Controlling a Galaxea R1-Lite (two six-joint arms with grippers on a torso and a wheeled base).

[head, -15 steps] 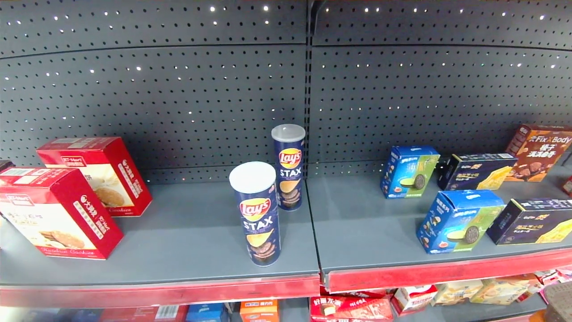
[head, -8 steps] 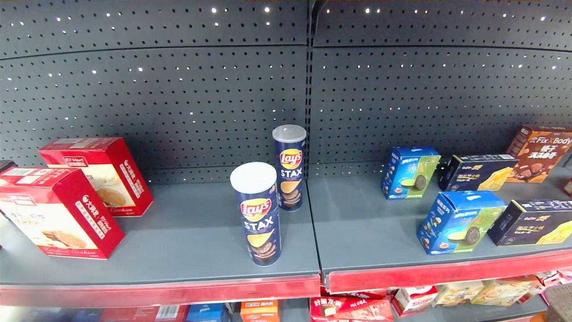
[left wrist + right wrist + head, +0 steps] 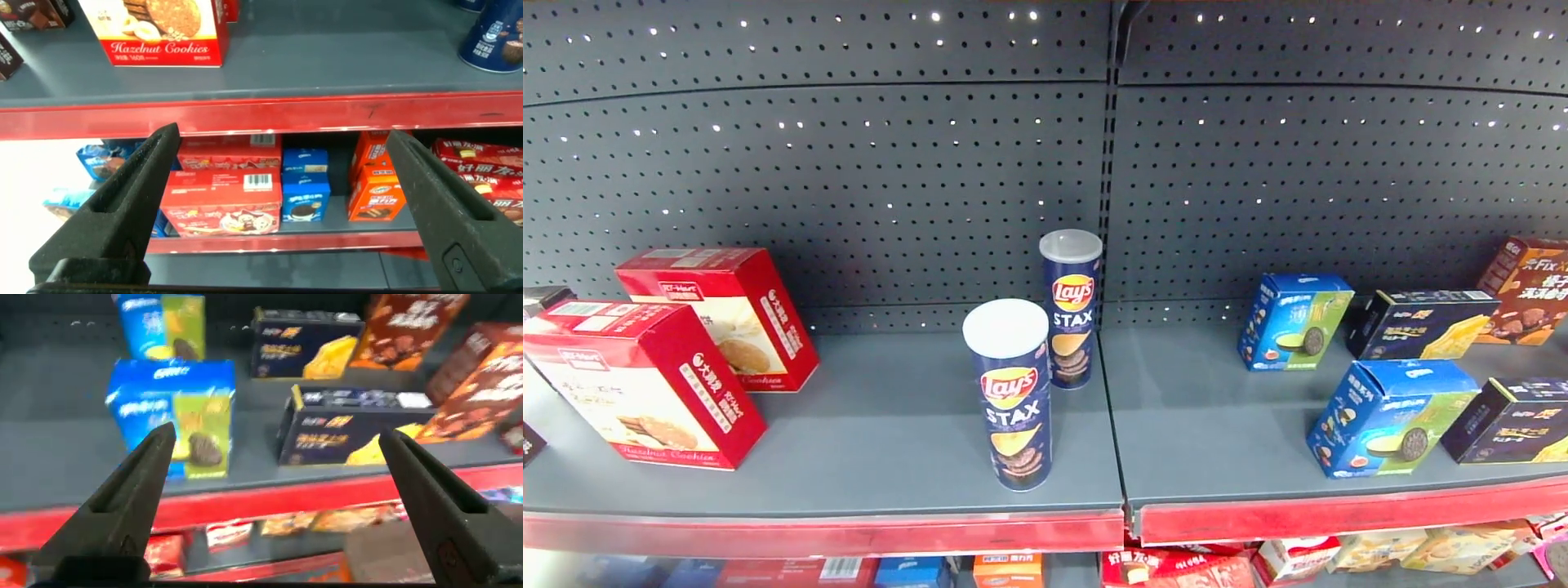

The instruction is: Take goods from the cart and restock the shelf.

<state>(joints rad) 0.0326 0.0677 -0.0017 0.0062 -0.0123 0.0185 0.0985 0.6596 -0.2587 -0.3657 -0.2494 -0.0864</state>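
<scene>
**Shelf** (image 3: pixel 874 425): grey deck, red front lip, two bays against a pegboard back.

**Left bay, stock standing**
- Front red cookie box (image 3: pixel 645 384) and rear red cookie box (image 3: pixel 723 314), both set at an angle.
- Front chip can (image 3: pixel 1010 392), upright and near the lip.
- Rear chip can (image 3: pixel 1072 306), upright, close to the back and just beside the bay joint.

**Right bay, stock standing**
- Rear blue box (image 3: pixel 1294 322) and front blue box (image 3: pixel 1388 416).
- Rear dark box (image 3: pixel 1421 324) and front dark box (image 3: pixel 1515 420).
- Brown box (image 3: pixel 1531 290), far right.

**Lower shelf** (image 3: pixel 327 233): mixed cartons, closely packed.

**Left gripper** (image 3: pixel 279 139): jaws spread wide with nothing between them. It is held low, before the red lip.

**Right gripper** (image 3: pixel 278 434): jaws spread wide and empty. It faces the front blue box and the front dark box.

**Step in hand (my reading):** between items. Both arms are unladen, so a fresh pick from the cart is due. Bare deck lies between the red boxes and the cans, and again between the cans and the blue boxes. These look like the gaps to fill.

**Next move calls for:**
- Turning to the cart and closing one pair of jaws on a single item.
- Lifting the item over the lip into a bare stretch.
- Keeping clear of the front chip can, which is tall, close to the edge and likely to topple if brushed.
</scene>
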